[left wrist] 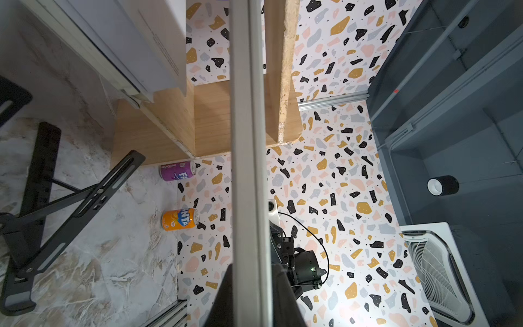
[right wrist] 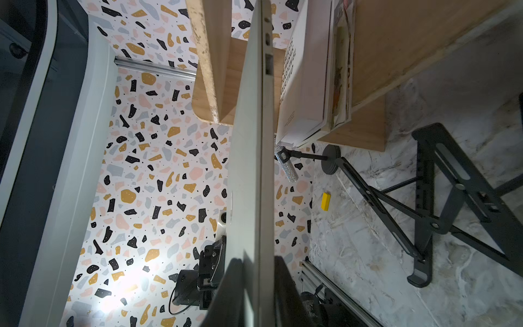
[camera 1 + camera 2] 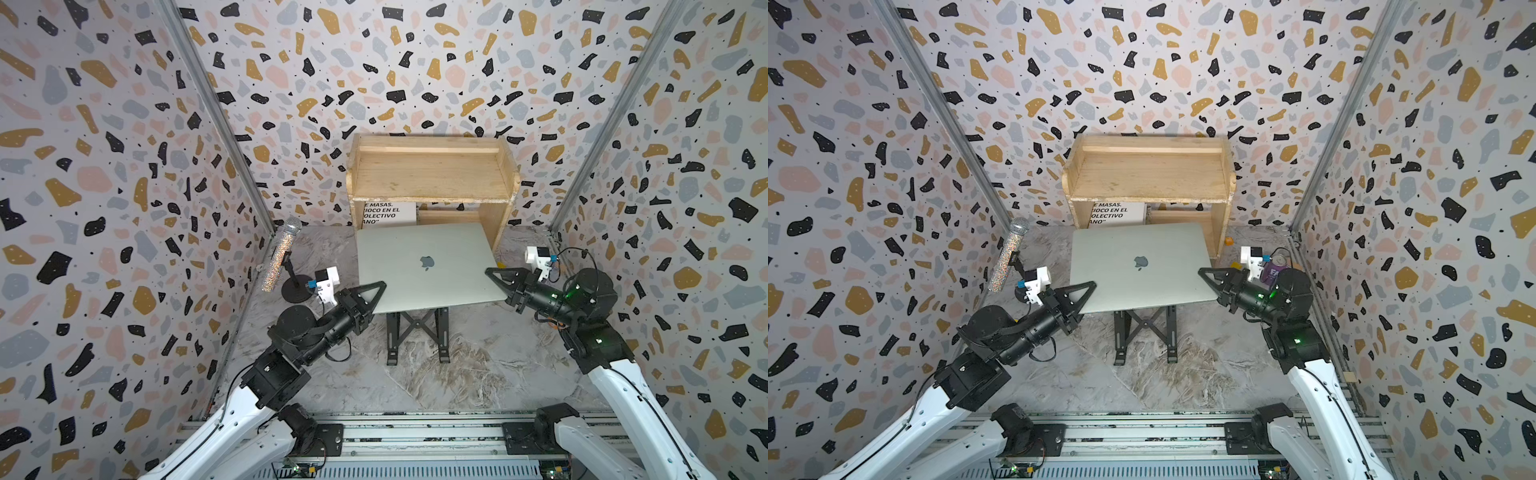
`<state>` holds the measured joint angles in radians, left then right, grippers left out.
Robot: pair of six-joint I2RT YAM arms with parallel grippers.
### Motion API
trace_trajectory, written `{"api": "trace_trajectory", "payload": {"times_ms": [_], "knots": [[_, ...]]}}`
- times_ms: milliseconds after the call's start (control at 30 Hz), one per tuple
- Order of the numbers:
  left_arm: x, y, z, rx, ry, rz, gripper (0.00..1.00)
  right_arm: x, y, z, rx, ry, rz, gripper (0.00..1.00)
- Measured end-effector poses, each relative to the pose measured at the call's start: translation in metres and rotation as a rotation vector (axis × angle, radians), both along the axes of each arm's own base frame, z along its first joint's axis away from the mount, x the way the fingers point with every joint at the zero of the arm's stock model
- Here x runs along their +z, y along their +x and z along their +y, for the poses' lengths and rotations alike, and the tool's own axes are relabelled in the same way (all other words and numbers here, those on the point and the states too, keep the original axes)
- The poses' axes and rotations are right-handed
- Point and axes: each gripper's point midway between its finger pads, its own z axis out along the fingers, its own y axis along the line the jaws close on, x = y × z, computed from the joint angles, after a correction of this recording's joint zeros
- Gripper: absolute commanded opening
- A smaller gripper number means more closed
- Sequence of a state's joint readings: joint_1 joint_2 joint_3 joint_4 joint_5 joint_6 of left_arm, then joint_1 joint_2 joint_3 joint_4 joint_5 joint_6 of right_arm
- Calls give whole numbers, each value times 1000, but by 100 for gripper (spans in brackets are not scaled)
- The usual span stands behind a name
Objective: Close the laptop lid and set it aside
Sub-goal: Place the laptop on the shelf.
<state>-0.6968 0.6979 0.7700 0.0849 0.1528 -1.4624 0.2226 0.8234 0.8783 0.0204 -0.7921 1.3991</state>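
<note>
So the laptop is shut, lid down with the apple logo facing up. It's held roughly flat in the air over the black folding stand, just in front of the wooden shelf.

Both arms reach in from the near rail and bend inward, with the wrists low and about level, so the grippers point at each other across the machine. The left gripper is clamped tight on the left edge by the near corner. The right gripper is pinched the same way on the right edge. In both wrist views the thin silver edge runs straight between the dark fingers, which press on each face.

The stand's arms look bare in the wrist views. A sparkly microphone stands off to the left.
</note>
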Motion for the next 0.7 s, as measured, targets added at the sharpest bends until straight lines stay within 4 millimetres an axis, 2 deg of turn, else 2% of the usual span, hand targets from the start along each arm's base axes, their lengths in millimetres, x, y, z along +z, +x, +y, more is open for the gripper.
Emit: {"api": "trace_trajectory", "payload": {"times_ms": [333,700], "knots": [[42,9,-6,6,-9,-36,7,45,11,-4,-43,8,-39,0],[68,30,-13,34,17,-39,8,65,36,-6,-85,14,-41,0]]}}
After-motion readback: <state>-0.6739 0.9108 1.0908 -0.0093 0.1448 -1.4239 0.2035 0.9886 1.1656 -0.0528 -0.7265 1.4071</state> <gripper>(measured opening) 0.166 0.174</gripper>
